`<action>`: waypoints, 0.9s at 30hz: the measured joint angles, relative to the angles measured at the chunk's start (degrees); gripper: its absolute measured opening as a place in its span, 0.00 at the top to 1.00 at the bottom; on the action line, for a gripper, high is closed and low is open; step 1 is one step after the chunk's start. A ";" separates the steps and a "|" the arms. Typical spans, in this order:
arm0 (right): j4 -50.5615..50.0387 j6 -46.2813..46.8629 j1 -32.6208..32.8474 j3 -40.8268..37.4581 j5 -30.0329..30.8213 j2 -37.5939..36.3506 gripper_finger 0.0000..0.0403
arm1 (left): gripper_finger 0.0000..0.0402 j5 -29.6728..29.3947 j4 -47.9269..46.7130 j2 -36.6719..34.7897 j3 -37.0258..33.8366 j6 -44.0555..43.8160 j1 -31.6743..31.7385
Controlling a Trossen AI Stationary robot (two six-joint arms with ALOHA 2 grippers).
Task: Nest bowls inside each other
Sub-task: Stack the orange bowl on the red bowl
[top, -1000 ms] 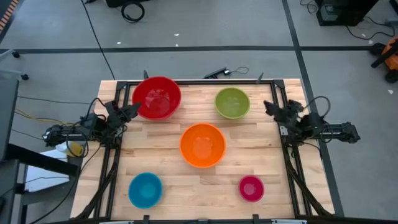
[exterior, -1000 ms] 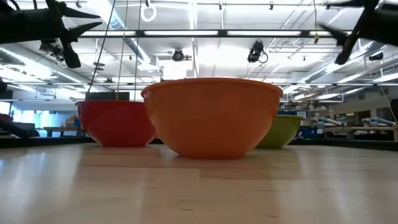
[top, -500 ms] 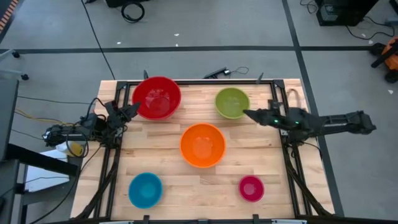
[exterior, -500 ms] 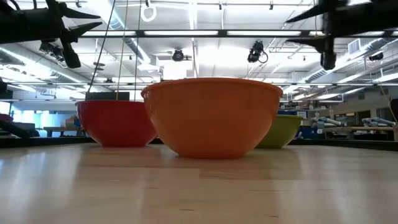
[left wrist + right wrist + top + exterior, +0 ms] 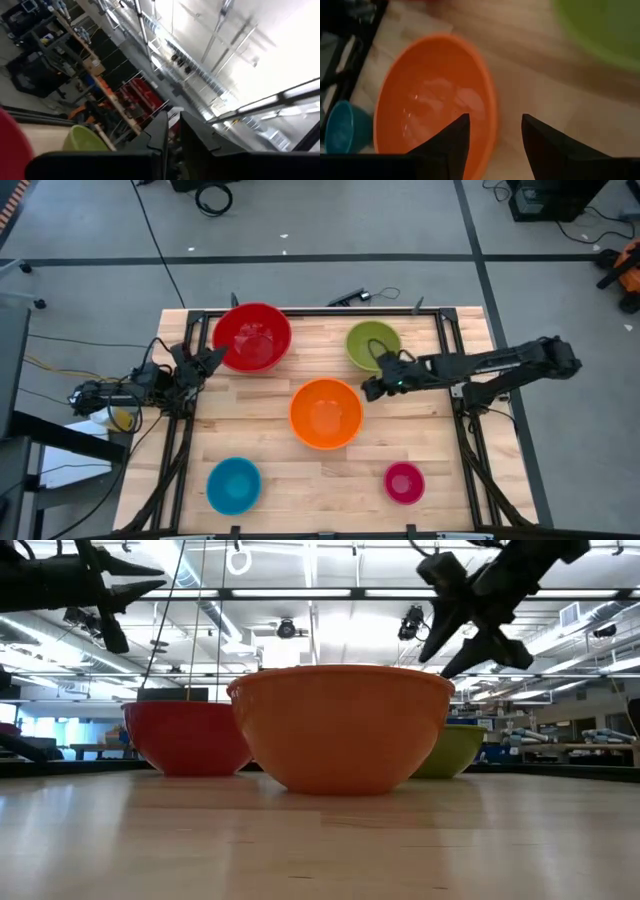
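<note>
Five bowls stand upright on their bases on the wooden table [image 5: 440,430]: red [image 5: 251,337] far left, olive green [image 5: 372,343] far right, orange [image 5: 325,413] in the middle, blue [image 5: 233,485] near left, magenta-pink [image 5: 404,482] near right. My right gripper [image 5: 372,387] hangs open above the gap between the orange and green bowls, tipped down toward the orange bowl's rim [image 5: 487,95], with nothing between its fingers. My left gripper [image 5: 210,360] waits at the table's left edge beside the red bowl, raised, open by a narrow gap [image 5: 172,122].
Black frame rails [image 5: 462,430] run along the table's left and right edges. Bare wood lies between the orange bowl and the two near bowls. In the low view the orange bowl [image 5: 340,725] stands in front of the red [image 5: 185,735] and green [image 5: 455,750] bowls.
My right arm has unfolded from the table's right edge and reached toward the table's middle. Its gripper has tipped from roughly level to pointing down over the orange bowl's right rim. No bowl has moved.
</note>
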 joint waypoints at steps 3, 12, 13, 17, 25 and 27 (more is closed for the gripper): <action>0.99 -0.25 0.80 1.19 -0.19 3.11 0.51 | 0.87 2.13 -2.66 0.00 0.00 0.06 0.02; 1.82 -3.44 1.43 1.66 0.72 8.33 0.32 | 0.87 7.29 -6.34 4.00 0.00 -0.81 -0.78; 2.28 -3.33 1.42 1.66 -0.02 8.80 0.30 | 0.86 8.04 -6.31 4.97 0.00 -0.99 -0.97; 3.84 -3.28 0.23 1.67 -3.59 10.02 0.23 | 0.81 8.52 -6.05 9.52 0.00 -2.18 -2.36; 4.30 -2.10 -1.83 1.65 -9.91 11.68 0.22 | 0.61 8.68 -7.51 18.68 5.34 1.49 -3.72; 4.46 -2.11 -1.71 1.65 -11.27 12.26 0.23 | 0.58 8.65 -9.55 20.76 7.39 4.38 -3.72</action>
